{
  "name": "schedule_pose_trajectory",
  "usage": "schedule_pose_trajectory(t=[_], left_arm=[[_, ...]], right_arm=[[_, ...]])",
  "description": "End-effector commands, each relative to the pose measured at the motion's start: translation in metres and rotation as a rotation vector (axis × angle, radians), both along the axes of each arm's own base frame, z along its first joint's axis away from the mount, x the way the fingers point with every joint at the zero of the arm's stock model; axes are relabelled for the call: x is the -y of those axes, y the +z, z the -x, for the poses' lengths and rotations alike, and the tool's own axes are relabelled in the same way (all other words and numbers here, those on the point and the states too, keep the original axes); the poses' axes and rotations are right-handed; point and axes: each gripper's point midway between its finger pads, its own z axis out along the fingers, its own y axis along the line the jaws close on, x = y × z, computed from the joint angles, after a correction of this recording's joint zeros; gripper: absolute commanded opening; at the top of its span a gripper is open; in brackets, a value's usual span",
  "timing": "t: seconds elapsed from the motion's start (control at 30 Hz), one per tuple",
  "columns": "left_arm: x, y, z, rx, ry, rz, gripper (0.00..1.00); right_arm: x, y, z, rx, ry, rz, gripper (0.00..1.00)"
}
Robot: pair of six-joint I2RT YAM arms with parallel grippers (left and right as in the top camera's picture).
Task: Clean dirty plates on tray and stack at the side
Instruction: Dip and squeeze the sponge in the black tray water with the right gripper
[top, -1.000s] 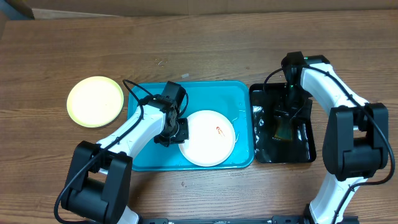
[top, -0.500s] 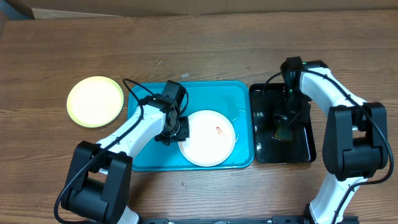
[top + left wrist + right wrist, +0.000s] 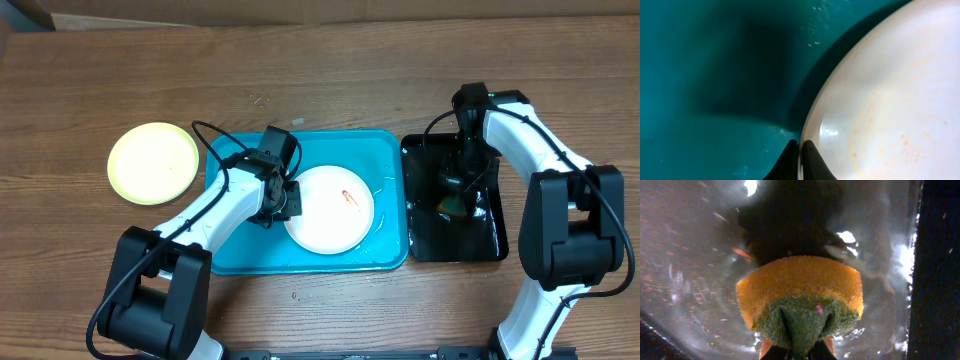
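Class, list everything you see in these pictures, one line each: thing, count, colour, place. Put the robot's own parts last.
table: one, brown wood, under everything
turquoise tray: one, turquoise-blue, middle of the table
black tray: one, glossy black, right beside the turquoise tray
white plate: one, white with a small red-orange smear, in the turquoise tray
yellow-green plate: one, pale yellow-green, on the table left of the turquoise tray
sponge: one, orange with a green scouring face, over the black tray
left gripper: one, black, shut on the white plate's left rim
right gripper: one, black, shut on the sponge
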Motion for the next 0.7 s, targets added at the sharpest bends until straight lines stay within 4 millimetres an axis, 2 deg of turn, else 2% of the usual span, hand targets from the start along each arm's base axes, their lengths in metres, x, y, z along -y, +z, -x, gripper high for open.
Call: schedule_pose_trajectory(t=[0.0, 0.27, 0.37, 0.43, 0.47, 0.5, 0.57, 0.67], left_arm=[[-0.007, 0.002, -0.01, 0.03, 0.01, -0.034, 0.08], [-0.007, 0.002, -0.011, 0.037, -0.021, -0.036, 0.11], [-0.006, 0.002, -0.011, 0.037, -0.022, -0.036, 0.09], [-0.006, 0.002, -0.011, 0.039, -0.022, -0.035, 0.09], [-0.006, 0.002, -0.012, 0.041, -0.022, -0.035, 0.09], [-0.006, 0.003, -0.013, 0.044, -0.022, -0.034, 0.09], [-0.006, 0.002, -0.013, 0.044, -0.037, -0.037, 0.06], [-0.007, 0.002, -0.01, 0.038, -0.081, -0.046, 0.04]], right_arm=[[-0.001, 0.013, -0.01, 0.044, 0.028, -0.017, 0.04], [-0.001, 0.013, -0.005, 0.027, 0.049, -0.018, 0.04], [0.001, 0.024, 0.001, -0.01, 0.05, -0.015, 0.04], [-0.005, 0.03, -0.006, 0.013, 0.027, -0.042, 0.04], [-0.008, 0.032, -0.008, 0.02, 0.076, -0.056, 0.04], [-0.004, 0.033, -0.007, 0.016, 0.119, -0.033, 0.04], [0.011, 0.034, -0.006, 0.011, 0.066, 0.065, 0.04], [-0.002, 0.034, -0.002, -0.008, 0.064, -0.017, 0.04]])
